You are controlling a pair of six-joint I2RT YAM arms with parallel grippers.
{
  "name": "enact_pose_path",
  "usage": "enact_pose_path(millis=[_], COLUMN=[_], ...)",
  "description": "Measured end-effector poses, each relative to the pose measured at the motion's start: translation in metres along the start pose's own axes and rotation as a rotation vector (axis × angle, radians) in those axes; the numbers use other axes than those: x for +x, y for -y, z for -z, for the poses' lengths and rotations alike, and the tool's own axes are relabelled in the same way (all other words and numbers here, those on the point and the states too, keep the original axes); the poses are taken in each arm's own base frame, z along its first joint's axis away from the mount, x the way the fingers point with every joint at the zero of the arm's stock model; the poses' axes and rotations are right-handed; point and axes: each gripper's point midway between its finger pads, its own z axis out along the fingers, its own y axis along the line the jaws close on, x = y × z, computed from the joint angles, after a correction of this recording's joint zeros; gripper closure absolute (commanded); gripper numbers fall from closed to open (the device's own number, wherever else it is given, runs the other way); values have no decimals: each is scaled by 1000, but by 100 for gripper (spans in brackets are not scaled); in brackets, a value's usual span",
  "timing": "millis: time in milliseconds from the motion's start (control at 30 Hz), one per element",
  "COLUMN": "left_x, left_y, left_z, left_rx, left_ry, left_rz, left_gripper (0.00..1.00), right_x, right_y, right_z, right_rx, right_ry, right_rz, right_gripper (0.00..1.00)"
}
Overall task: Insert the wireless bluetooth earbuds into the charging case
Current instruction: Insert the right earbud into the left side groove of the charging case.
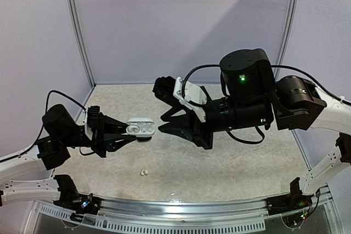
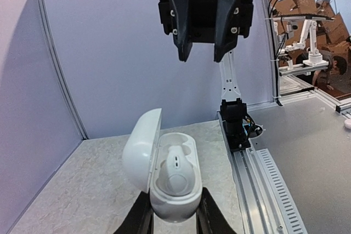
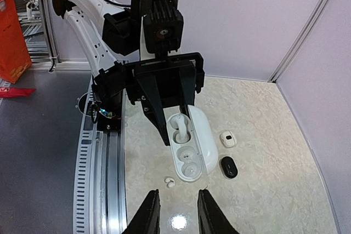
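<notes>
Smooth, glossy white plastic on the charging case (image 2: 164, 179), lid and shell alike, with soft highlights along the curves. Same shiny white on the loose earbud (image 3: 170, 182) close to the table's near edge. Matt black plastic on the fingers of the left gripper (image 2: 174, 220) and right gripper (image 3: 176, 207) (duller than the satin black motor housing (image 1: 244, 72) on the right arm). Mottled beige, stone-patterned top on the table (image 1: 230, 163), smooth, with a slight sheen and a lamp glare by the near edge. Bare, slotted, brushed-looking metal for the rail (image 1: 181, 212) along that edge. Flat matt lilac on the wall panels (image 1: 181, 20).
</notes>
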Motion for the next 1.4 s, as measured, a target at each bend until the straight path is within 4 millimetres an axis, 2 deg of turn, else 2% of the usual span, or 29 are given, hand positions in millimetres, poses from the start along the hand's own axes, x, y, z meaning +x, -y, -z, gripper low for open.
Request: enact_pose_path(millis=[500,767,900,1400], left_x=[-10,-13,-13,-12], left_y=[4,8,9,12], left_z=[4,5,5,7], left_rx=[11,35,40,47], left_ry=[28,36,39,33], left_rz=[-65,-118,-137,-197], left_gripper=[100,100,100,100], right_x=[-2,9,12,12], right_y=[3,28,33,34], right_z=[-3,-7,-8,-7], right_rx=[6,75,90,94], right_ry=[12,4,-2,1], right_rz=[-32,-112,-132,-133], right_gripper=[76,75,75,76])
